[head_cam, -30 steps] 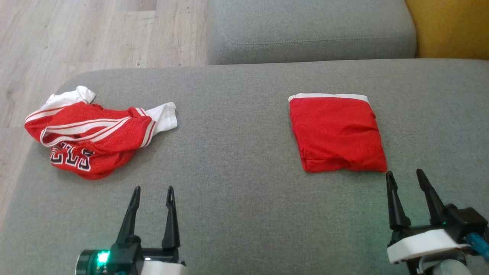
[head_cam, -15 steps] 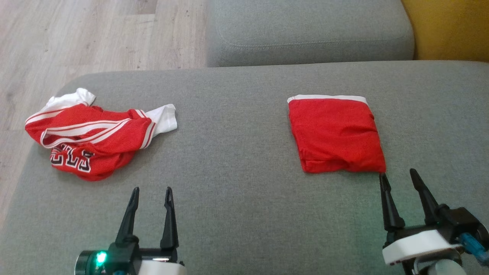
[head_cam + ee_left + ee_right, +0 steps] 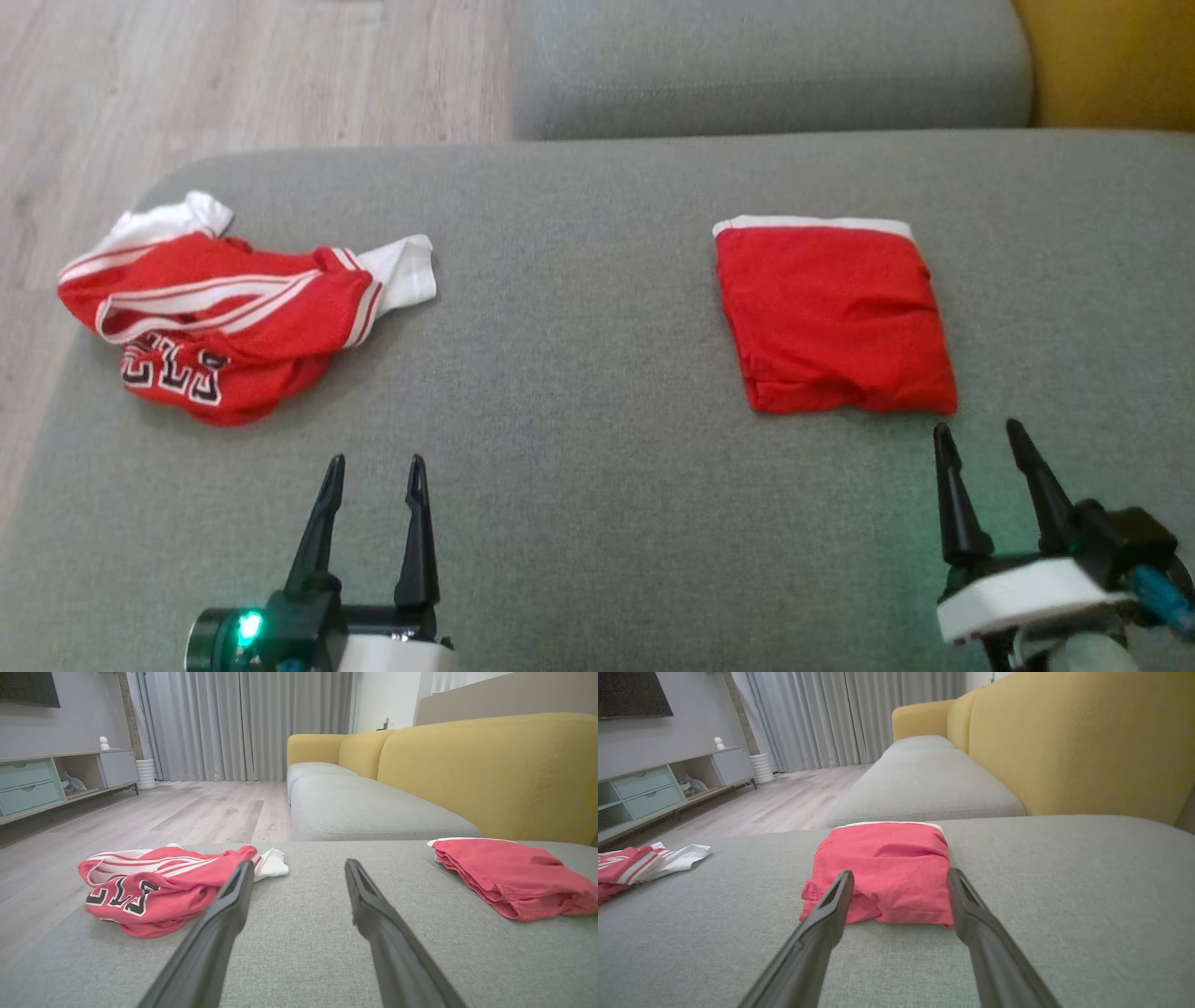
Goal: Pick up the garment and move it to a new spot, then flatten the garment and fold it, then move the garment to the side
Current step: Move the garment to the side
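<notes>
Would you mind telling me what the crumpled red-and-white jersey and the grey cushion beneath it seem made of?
The crumpled red-and-white jersey: probably thin synthetic sports knit, matte; it lies in soft, limp folds. The grey cushion: woven upholstery fabric, matte, its coarse flecked weave showing in the wrist views.

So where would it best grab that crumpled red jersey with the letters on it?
Probably the raised striped fold across the top of the crumpled jersey, coming from above with the open left end effector, the nearer one. That fold bunches up off the cushion, so it can be pinched; the white flap lies flat.
</notes>
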